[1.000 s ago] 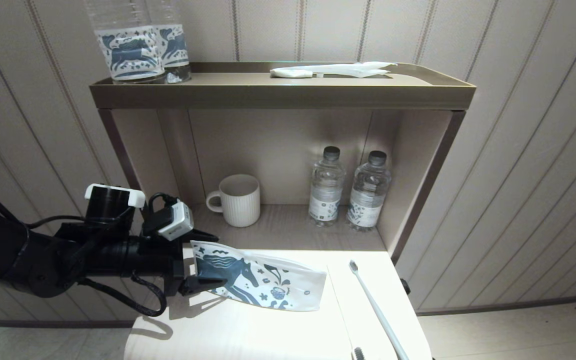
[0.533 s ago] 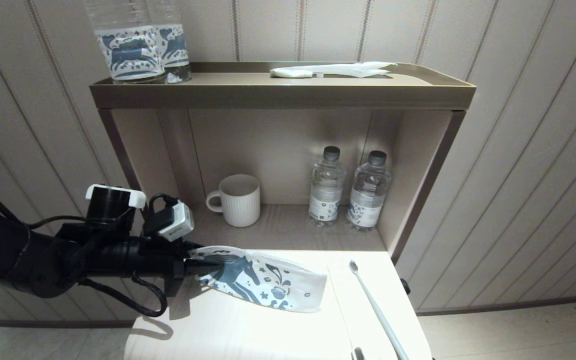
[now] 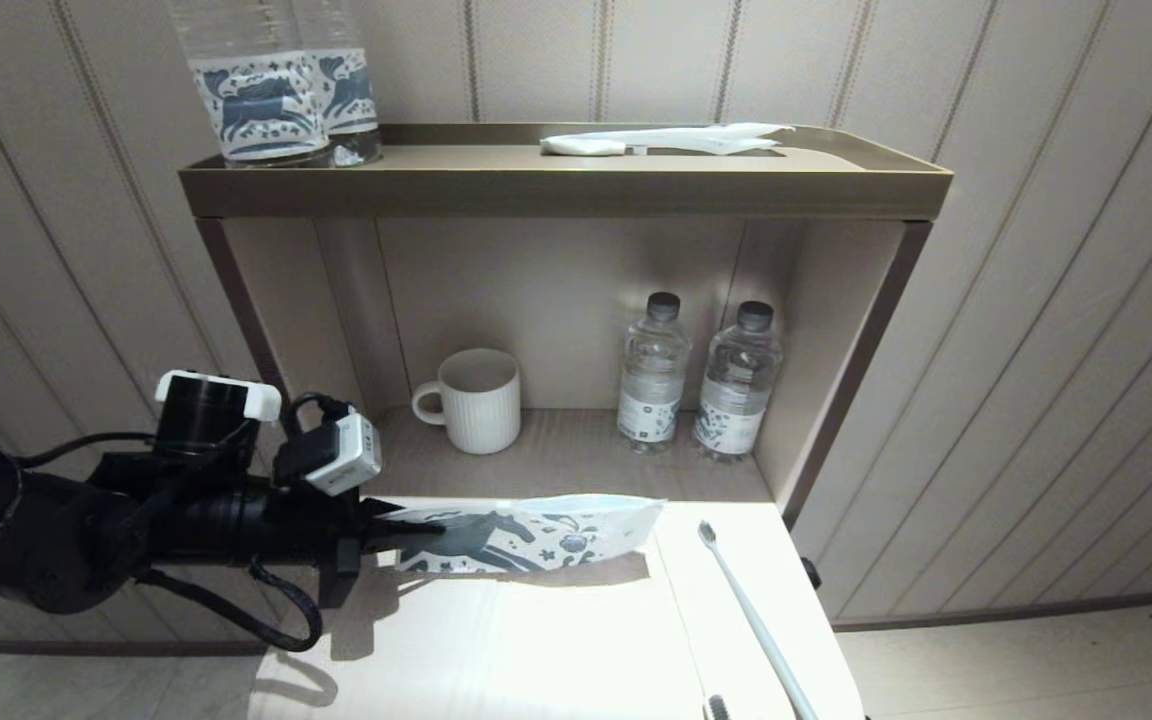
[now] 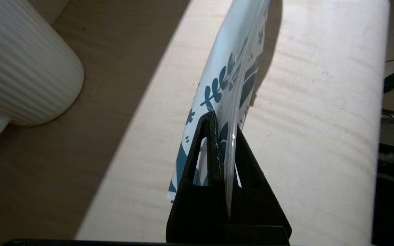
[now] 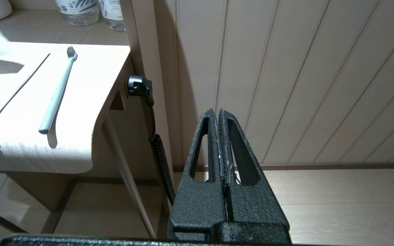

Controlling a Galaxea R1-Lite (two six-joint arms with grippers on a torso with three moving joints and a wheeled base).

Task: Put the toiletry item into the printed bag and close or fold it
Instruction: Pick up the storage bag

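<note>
Panelled wall behind a pale table (image 3: 536,650) set against a shelf unit. The left gripper (image 3: 406,535) is clamped on one end of the printed bag (image 3: 536,535), holding it edge-up above the table's rear edge. The toothbrush (image 3: 751,615) lies along the table's right edge. The right gripper (image 5: 219,118), fingers pressed together and empty, hangs beside the table.

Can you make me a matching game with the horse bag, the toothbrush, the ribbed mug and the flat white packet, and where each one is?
Things:
1. white pouch printed with a dark blue horse
2. thin pale grey toothbrush
3. white ribbed ceramic mug
4. flat white wrapped packet

Places:
A. on the top shelf
B. lying on the pale table, right side
C. pinched in the left gripper
D. in the lower shelf, beside two bottles

Pairs: 1-C, 2-B, 3-D, 4-A
</note>
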